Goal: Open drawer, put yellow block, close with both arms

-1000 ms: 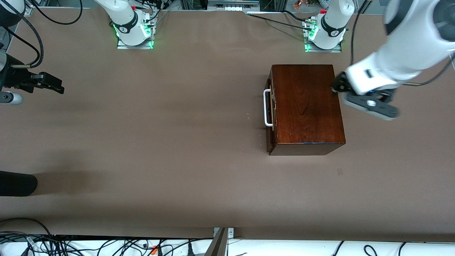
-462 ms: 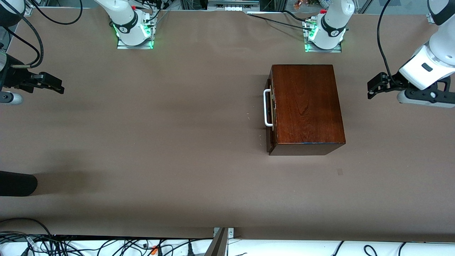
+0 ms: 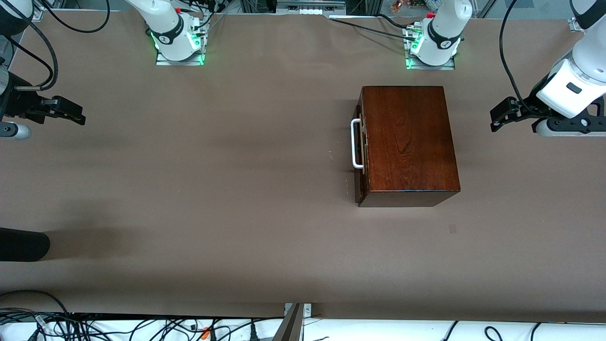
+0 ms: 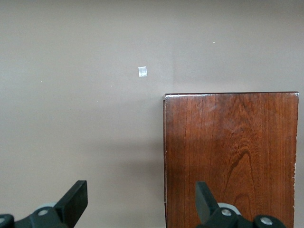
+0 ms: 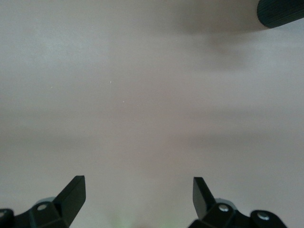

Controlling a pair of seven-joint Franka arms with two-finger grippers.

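- Front view: the drawer [image 3: 360, 156] is seen shut in the wooden box [image 3: 407, 142], toward the left arm's end, handle [image 3: 355, 144] faced toward the right arm's end, long axis run near-to-far.
- Left gripper [image 3: 497, 116] is held spread over bare table [image 3: 236, 189] beside the box.
- Right gripper [image 3: 71, 113] is held spread, waiting.

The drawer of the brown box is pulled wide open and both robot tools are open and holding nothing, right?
Not quite. The drawer is shut, its front flush against the brown box, as the front view shows. The rest holds: the left tool and the right tool are both open and hold nothing.
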